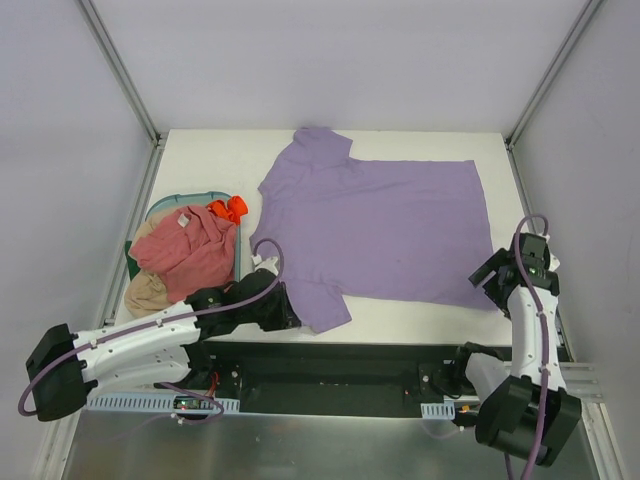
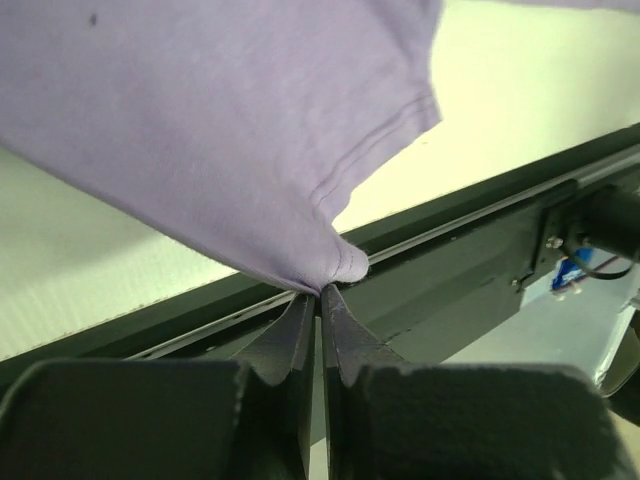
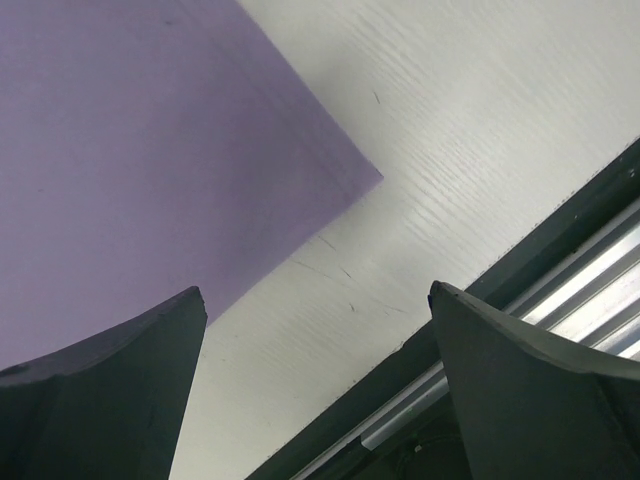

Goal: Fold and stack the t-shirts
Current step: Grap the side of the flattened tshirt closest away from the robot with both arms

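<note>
While your left pincer [image 2: 320,292] is clamping the near sleeve of the lavender t-shirt [image 1: 380,235] spread flat on the desk [image 1: 200,170], you should be lowering the wide-open right pincer [image 3: 315,292] squarely onto its near right hem corner.

Teal basket [image 1: 175,201] on the white counter [image 1: 420,150], up-left of the left claw [image 1: 296,321], orange-red thing [image 1: 230,207] at its rim.

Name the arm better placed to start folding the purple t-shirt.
Left. The left end effector is shut on the near sleeve hem of the lavender t-shirt. The right end effector hangs open over the shirt's bottom corner, gripping nothing.
</note>
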Available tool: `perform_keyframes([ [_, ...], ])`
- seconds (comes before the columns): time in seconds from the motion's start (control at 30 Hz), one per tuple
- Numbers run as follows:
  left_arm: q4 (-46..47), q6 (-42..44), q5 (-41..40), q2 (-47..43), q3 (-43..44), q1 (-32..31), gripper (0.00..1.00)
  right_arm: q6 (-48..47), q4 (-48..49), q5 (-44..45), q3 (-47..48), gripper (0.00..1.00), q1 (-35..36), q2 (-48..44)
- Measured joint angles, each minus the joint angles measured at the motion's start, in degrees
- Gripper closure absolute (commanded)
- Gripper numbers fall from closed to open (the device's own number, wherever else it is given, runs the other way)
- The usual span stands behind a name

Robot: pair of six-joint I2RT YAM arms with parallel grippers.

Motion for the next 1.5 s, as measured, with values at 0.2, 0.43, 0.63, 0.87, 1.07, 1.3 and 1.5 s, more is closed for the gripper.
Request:
perform_keyframes([
  [0.2, 1.4, 2.5, -1.4, 0.1, 3.4, 0.7, 1.00, 1.5, 3.1, -3.3, -5.1, 0.03, -6.1, 2.5],
  [0.43, 2.2, 5.1, -1.5, 1.7, 4.9, 3.7, 1.00, 1.6, 8.4, -6.1, -6.7, 0.04, -8.9, 7.8],
  [0.63, 2.4, 5.5, -1.4, 1.8, 4.9, 5.3, 1.00, 1.7, 12.3, -7.3, -6.7, 0.05, -8.9, 12.9],
  [0.87, 2.6, 5.6, -1.2, 1.9, 4.9, 6.1, 1.00, 2.4, 15.3, -8.2, -5.7, 0.13, -9.0, 18.8],
  [1.07, 2.6, 5.6, -1.2, 1.9, 4.9, 6.2, 1.00, 2.5, 15.3, -8.1, -5.0, 0.26, -9.2, 20.1],
  [1.3, 2.6, 5.6, -1.2, 1.9, 4.8, 6.9, 1.00, 2.4, 14.8, -7.7, -3.4, 0.47, -9.4, 22.7],
  [1.5, 2.9, 5.6, -1.2, 1.9, 4.8, 7.2, 1.00, 1.5, 14.6, -7.2, -2.5, 0.87, -9.9, 24.3],
])
